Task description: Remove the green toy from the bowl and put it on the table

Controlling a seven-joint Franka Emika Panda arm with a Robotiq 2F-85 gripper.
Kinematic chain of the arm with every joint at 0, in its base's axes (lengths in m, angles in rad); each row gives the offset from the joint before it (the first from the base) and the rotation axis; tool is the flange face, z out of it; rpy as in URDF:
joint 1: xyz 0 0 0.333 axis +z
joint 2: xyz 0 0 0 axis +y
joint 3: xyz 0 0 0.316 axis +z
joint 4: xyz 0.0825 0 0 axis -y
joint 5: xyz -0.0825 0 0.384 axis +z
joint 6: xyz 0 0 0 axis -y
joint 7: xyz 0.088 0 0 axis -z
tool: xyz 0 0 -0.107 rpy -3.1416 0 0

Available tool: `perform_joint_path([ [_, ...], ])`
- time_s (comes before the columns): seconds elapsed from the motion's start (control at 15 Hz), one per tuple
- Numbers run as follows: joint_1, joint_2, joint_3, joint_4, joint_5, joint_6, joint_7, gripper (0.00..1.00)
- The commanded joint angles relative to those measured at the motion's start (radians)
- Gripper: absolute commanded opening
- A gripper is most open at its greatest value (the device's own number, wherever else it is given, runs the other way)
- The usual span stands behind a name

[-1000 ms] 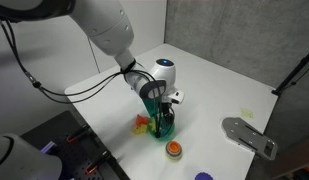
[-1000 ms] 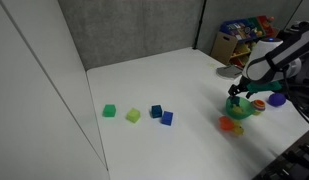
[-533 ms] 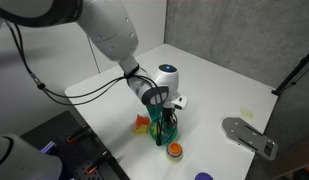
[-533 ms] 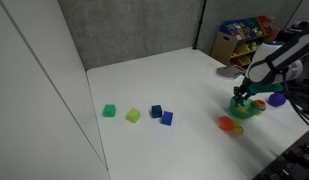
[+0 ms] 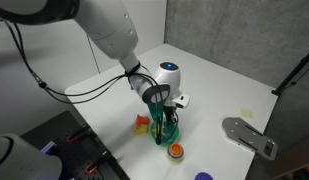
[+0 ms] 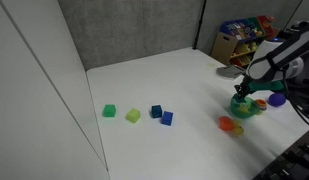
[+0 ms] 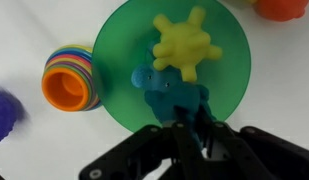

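The green toy (image 7: pixel 164 92) lies inside the bowl (image 7: pixel 119 50), on the part of its floor nearest the gripper (image 7: pixel 192 128). The two fingers come straight down on it and look pressed in on its near end, pinching it. The toy is not yet out of the bowl, so I judge the grasp is made and the lift is yet to come. The upright approach makes sense, since the bowl's rim would block a reach from the side. A yellow spiky toy (image 7: pixel 186 45) sits just beyond the green toy, on the far side from the gripper, touching it or nearly so. A narrow pinch on the near end should keep the fingers off it. A striped orange cup (image 7: pixel 72 78) stands on the table (image 7: pixel 24 30) off to one side of the gripper, just outside the bowl's rim. Only the wrist view looks straight down into the bowl. In both exterior views the gripper (image 6: pixel 241 102) and the bowl's wall (image 5: pixel 164 136) hide the green toy and the grip on it. Those views do show how much bare table lies around the gripper. In an exterior view a row of small cubes (image 6: pixel 134 114) sits well away from it, leaving free room between for setting the toy down.
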Motion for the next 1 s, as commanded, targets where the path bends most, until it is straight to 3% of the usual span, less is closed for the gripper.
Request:
perform_joint_path([
  [0.0, 0.024, -0.095, 0.001, -0.029, 0.019, -0.075, 0.015, 0.06],
  [0.6, 0.067, -0.291, 0.121, -0.105, 0.099, -0.194, 0.003, 0.06],
  [0.67, 0.069, -0.306, 0.135, -0.112, 0.114, -0.212, -0.002, 0.40],
  [0.8, 0.068, -0.336, 0.159, -0.120, 0.155, -0.270, -0.006, 0.47],
  [0.93, 0.074, -0.365, 0.169, -0.126, 0.177, -0.316, 0.002, 0.65],
])
